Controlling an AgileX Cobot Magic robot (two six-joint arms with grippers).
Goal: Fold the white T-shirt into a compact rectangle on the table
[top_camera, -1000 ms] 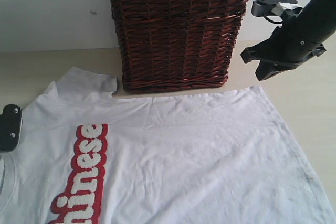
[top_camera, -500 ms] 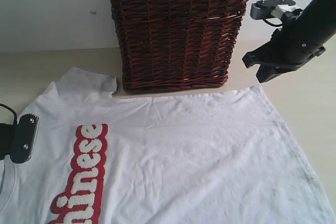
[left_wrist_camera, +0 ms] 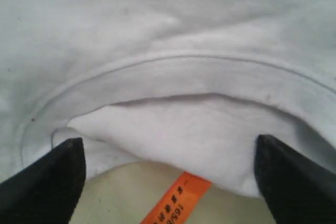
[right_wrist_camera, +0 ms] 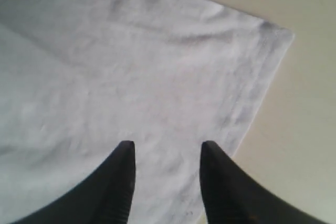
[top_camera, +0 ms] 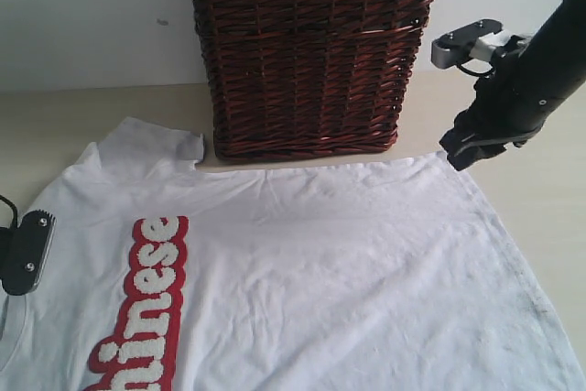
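The white T-shirt (top_camera: 320,263) lies spread flat on the table (top_camera: 55,125), its red lettered band (top_camera: 146,304) at the left. My left gripper (top_camera: 23,252) hovers at the shirt's collar end. In the left wrist view this gripper (left_wrist_camera: 167,141) stands wide open over the collar (left_wrist_camera: 173,72), with the orange tag (left_wrist_camera: 176,200) between its fingers (left_wrist_camera: 50,179). My right gripper (top_camera: 462,148) hangs just above the shirt's far right hem corner. In the right wrist view it (right_wrist_camera: 167,145) is open over the cloth near that corner (right_wrist_camera: 273,35), holding nothing.
A tall dark wicker basket (top_camera: 307,52) stands at the back, right behind the shirt's far edge and close to my right arm. A white wall (top_camera: 92,16) rises behind the table. Bare table (top_camera: 549,190) shows right of the shirt.
My right gripper has dropped toward the shirt's hem corner and its jaws have parted. My left gripper has shifted slightly at the collar end and stays open.
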